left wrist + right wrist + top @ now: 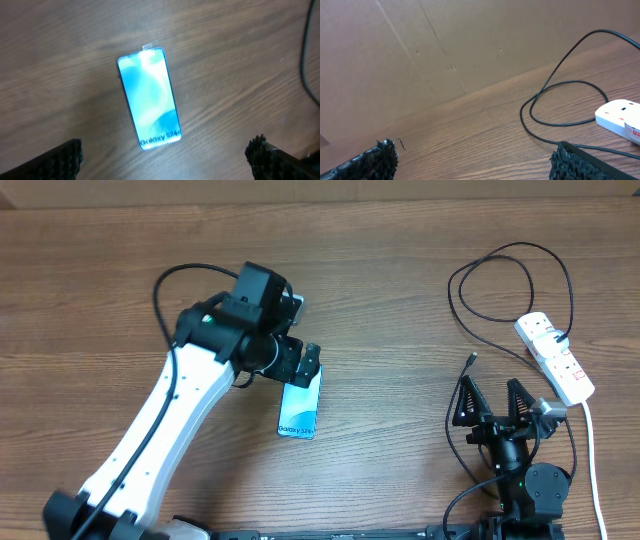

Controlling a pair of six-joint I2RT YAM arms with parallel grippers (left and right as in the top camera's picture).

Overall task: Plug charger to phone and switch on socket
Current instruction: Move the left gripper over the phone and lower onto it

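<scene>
Inspection: my left tool hangs over the phone, fingers apart and empty. The phone lies screen-up on the surface. My right tool is likewise apart and empty, near the socket. The charger tip lies just ahead of it. Recommendation: pinch the cable squarely behind the tip, so it cannot swivel.

Even, soft light is seen across the table in the overhead view, with faint shadows. In the left wrist view the phone screen is overexposed and softly blurred. The right wrist view is rendered brighter than the left.
</scene>
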